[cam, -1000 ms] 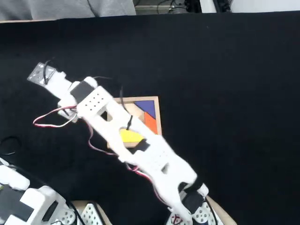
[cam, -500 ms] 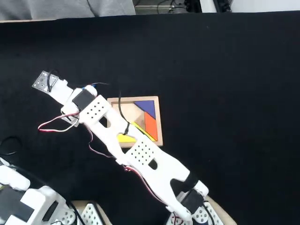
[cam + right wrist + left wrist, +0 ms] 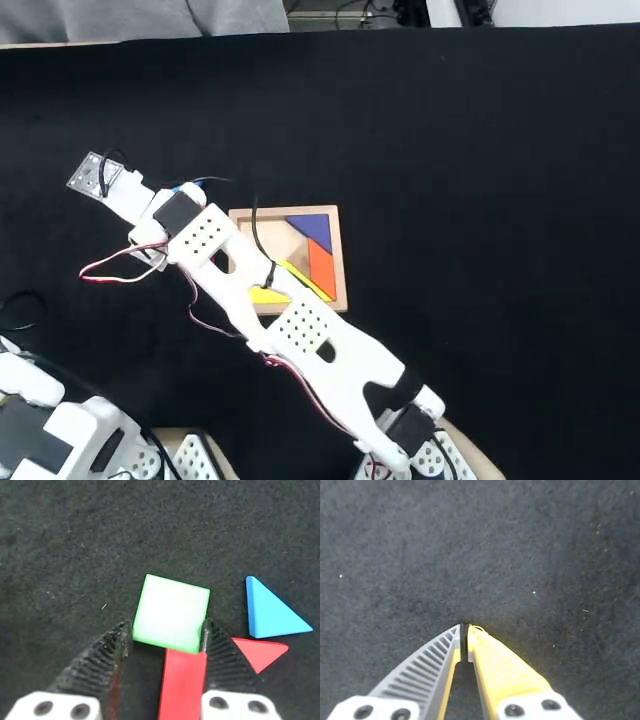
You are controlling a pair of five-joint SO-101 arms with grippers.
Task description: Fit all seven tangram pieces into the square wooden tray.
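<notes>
The square wooden tray [image 3: 340,250] lies mid-table with a blue piece [image 3: 314,228], an orange piece [image 3: 320,262] and a yellow piece [image 3: 266,295] in it. My right arm [image 3: 300,330] stretches across the tray's near-left corner to the far left. My right gripper [image 3: 165,625] is closed on a green square [image 3: 171,611]. A red piece [image 3: 182,685] lies between the fingers. A blue triangle [image 3: 270,612] lies beside them. My left gripper [image 3: 464,627] is shut on nothing over bare mat.
A black mat [image 3: 480,180] covers the whole table, with wide free room to the right of the tray. The left arm's base [image 3: 60,425] sits at the near-left corner. Loose red and white cables [image 3: 110,265] hang from the right arm.
The right arm swung left and away from the tray, uncovering more of it, and has since lowered and closed its gripper.
</notes>
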